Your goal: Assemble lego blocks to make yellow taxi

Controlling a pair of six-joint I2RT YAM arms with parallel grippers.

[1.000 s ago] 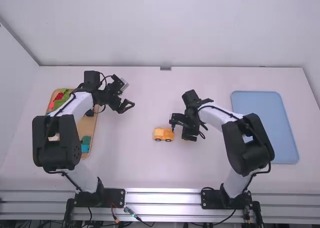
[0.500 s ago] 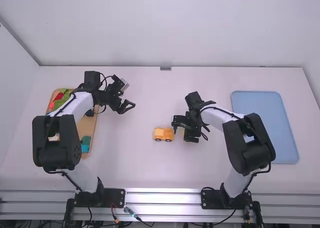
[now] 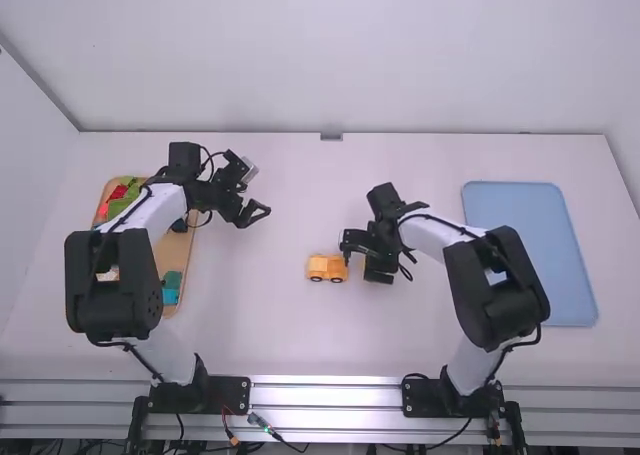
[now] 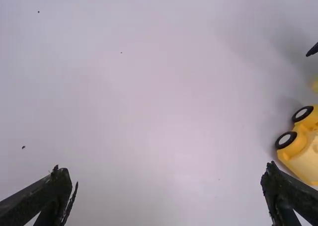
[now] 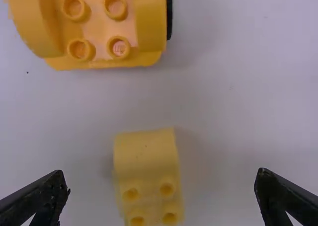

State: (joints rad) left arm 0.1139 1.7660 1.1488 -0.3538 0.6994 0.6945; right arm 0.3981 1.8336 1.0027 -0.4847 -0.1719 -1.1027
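The yellow car base (image 3: 327,267) stands upright on its wheels at mid-table. Beside it on the right, my right gripper (image 3: 360,258) is low over the table. In the right wrist view my right gripper (image 5: 162,184) is open, with a loose yellow studded block (image 5: 146,161) lying between its fingers, untouched. The car base (image 5: 102,30) shows two-stud rows apart from that block. My left gripper (image 3: 256,213) hangs open to the car's back left. In the left wrist view the left gripper (image 4: 168,179) holds nothing, and the car base (image 4: 304,149) lies off to one side.
A wooden tray (image 3: 176,293) with green, red and teal blocks sits at the left, partly under the left arm. A blue tray (image 3: 530,250) lies at the right, beyond the right arm.
My right gripper first shifted right, away from the car base, then came slightly back left. The left arm and the car base have stayed in place.
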